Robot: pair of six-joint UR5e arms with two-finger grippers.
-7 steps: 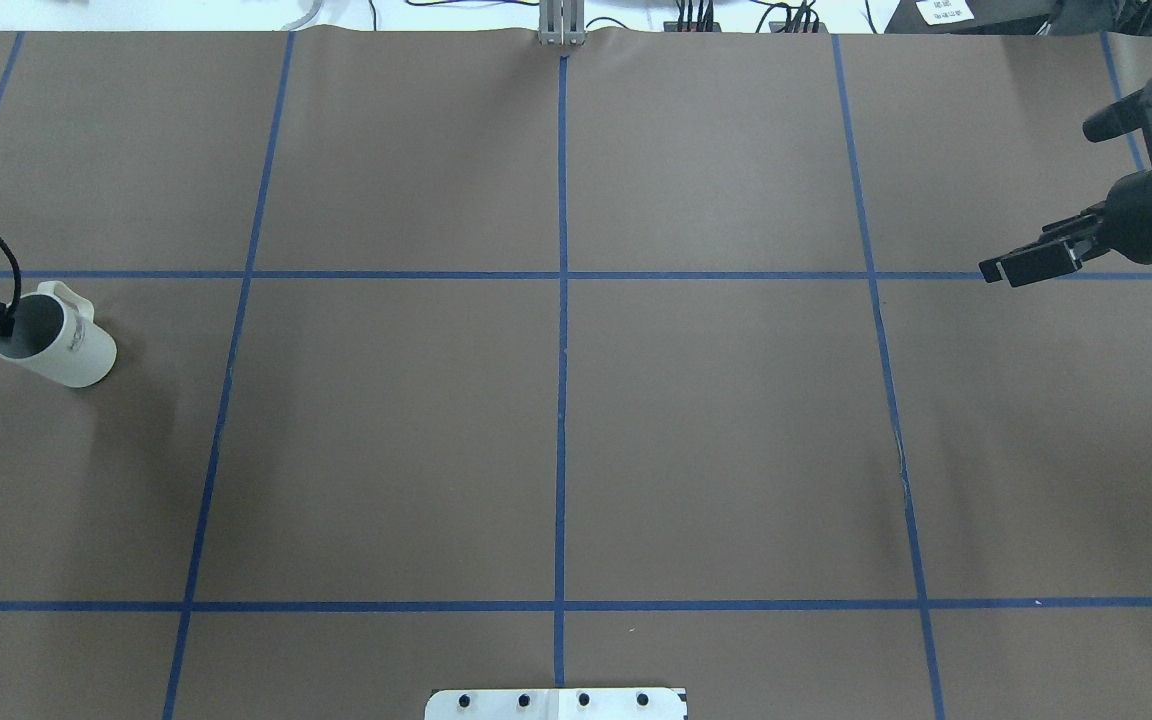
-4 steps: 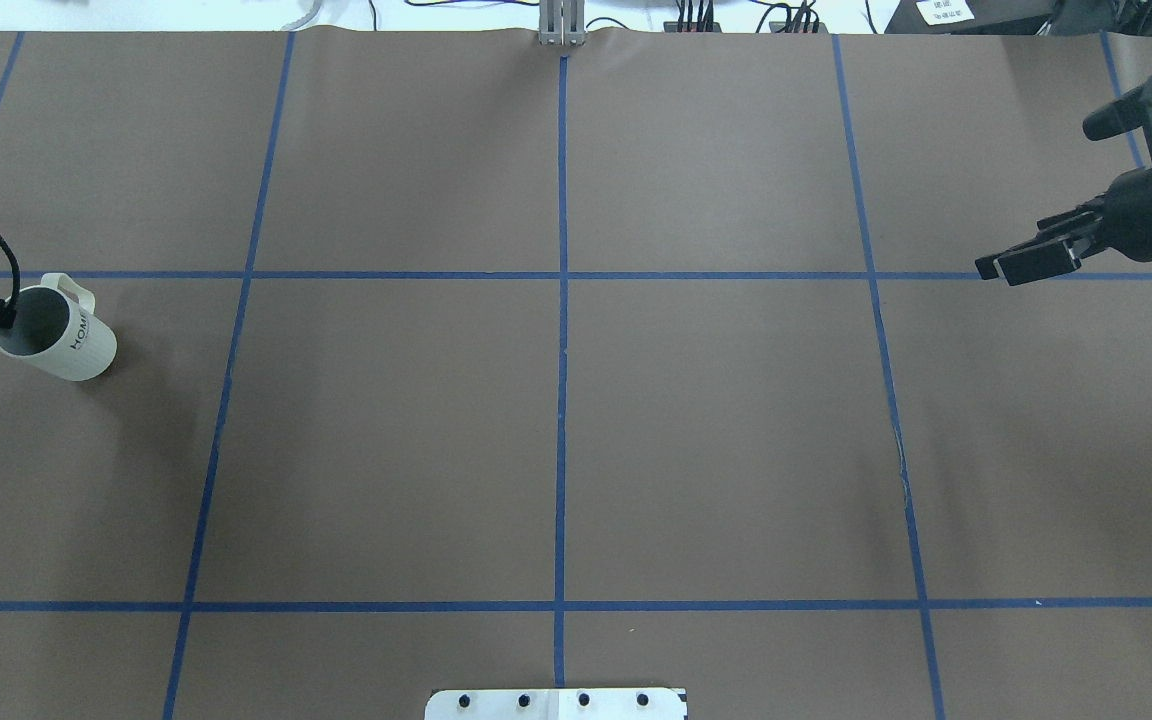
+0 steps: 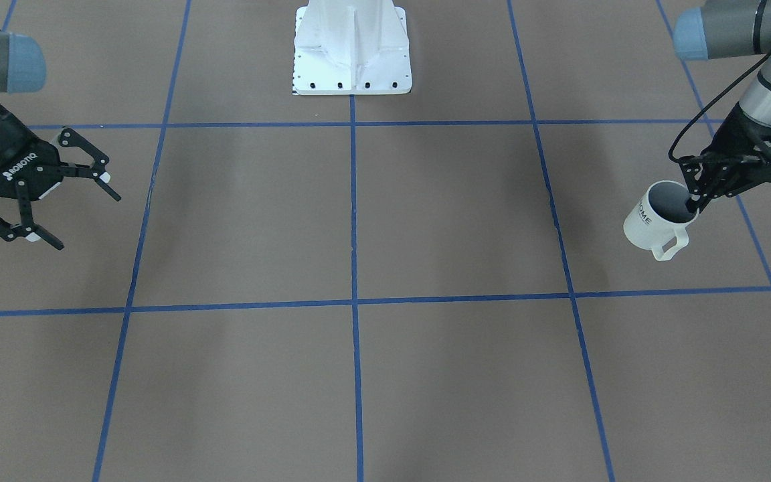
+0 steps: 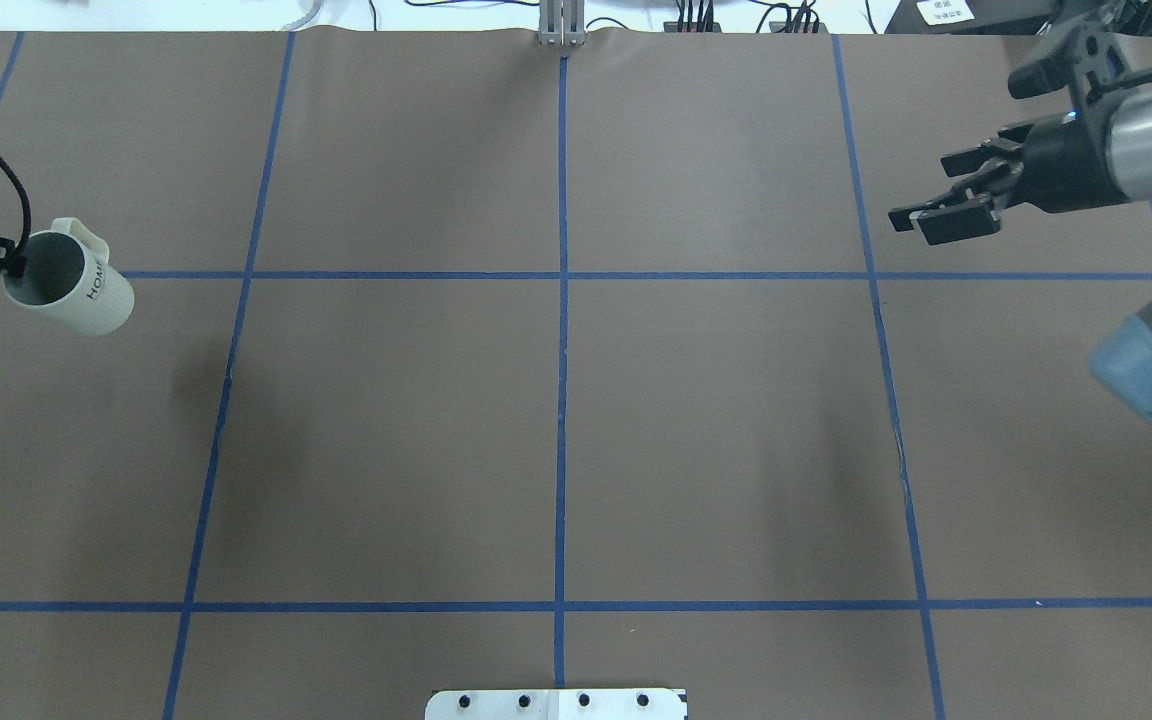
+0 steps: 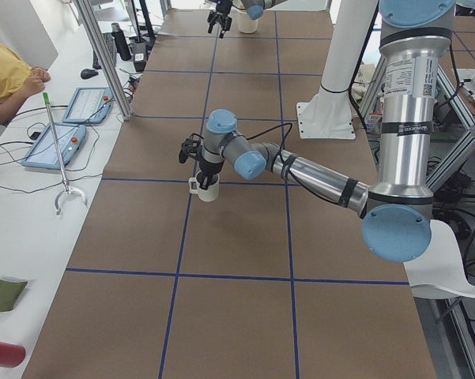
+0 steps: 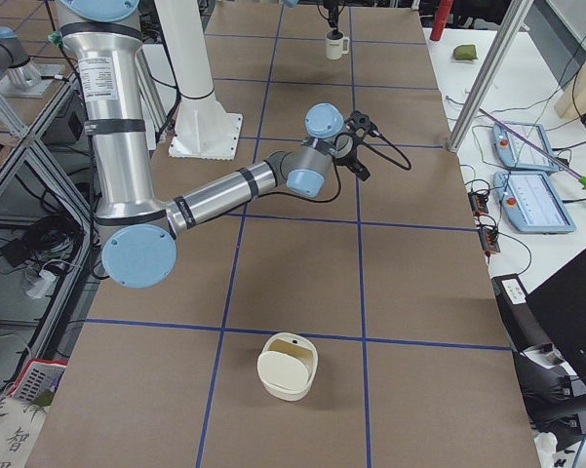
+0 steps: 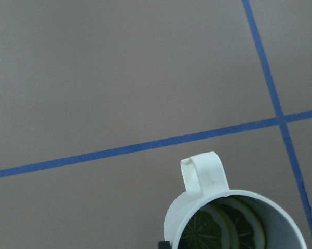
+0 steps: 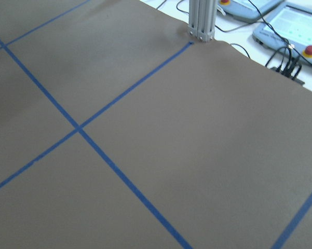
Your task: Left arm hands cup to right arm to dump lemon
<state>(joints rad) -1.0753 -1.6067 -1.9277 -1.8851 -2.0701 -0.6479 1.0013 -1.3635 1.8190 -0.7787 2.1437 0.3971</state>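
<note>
My left claw (image 3: 695, 201) pinches the cup (image 3: 653, 219) rim at right; next I should carry it toward my spread right claw (image 3: 84, 221) at left.

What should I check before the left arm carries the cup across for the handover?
1. Left pincer shut on the cup rim: ok.
2. Cup off the table: ok, it seems; its shadow lies apart from it.
3. Lemon slices inside the cup: ok.
4. Right pincer open to receive: ok.
5. Handle free of both pincers: ok.
6. Pincers near enough to hand over: not ok, they are at opposite ends of the table.
</note>
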